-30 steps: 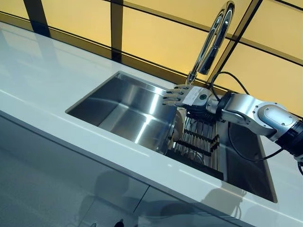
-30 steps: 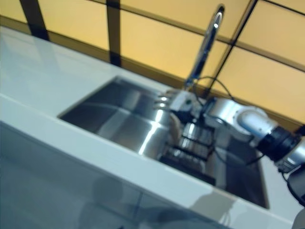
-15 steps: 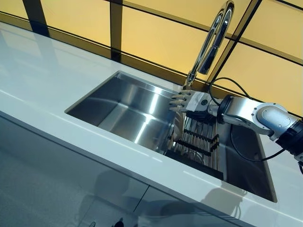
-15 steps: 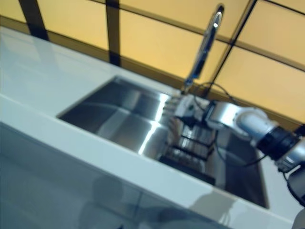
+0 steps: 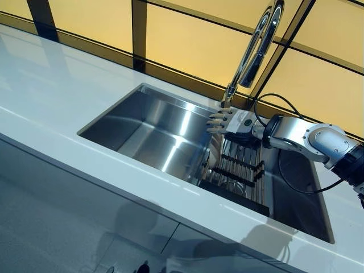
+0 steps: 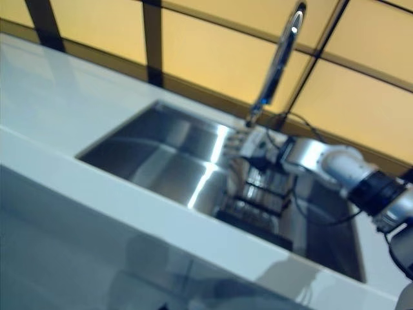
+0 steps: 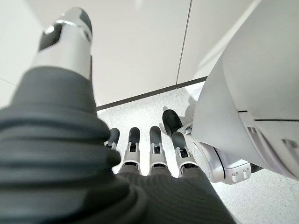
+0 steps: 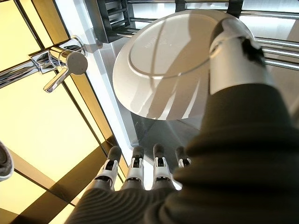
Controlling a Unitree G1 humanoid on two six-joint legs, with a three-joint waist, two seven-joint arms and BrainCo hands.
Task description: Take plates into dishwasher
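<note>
A white plate [image 8: 163, 70] stands on edge at the left end of the dark dish rack [image 5: 239, 168] inside the steel sink [image 5: 142, 128]. It shows edge-on in the left eye view [image 5: 214, 151]. My right hand [image 5: 224, 120] is open, fingers straight, just above the plate's top edge and below the faucet base. In the right wrist view its thumb [image 8: 233, 56] lies in front of the plate and its fingers [image 8: 135, 170] reach past the rim; I cannot tell whether it touches. My left hand [image 7: 149, 154] hangs open and empty by a cabinet front, above the floor.
A tall chrome faucet [image 5: 256, 45] rises behind the sink, close to my right hand. A white countertop [image 5: 57, 96] surrounds the sink. Yellow panels with dark frames [image 5: 187, 40] close off the back. The sink's left half holds nothing.
My right hand has turned and drawn slightly right, closer to the faucet base and over the plate. The plate and rack have not moved.
</note>
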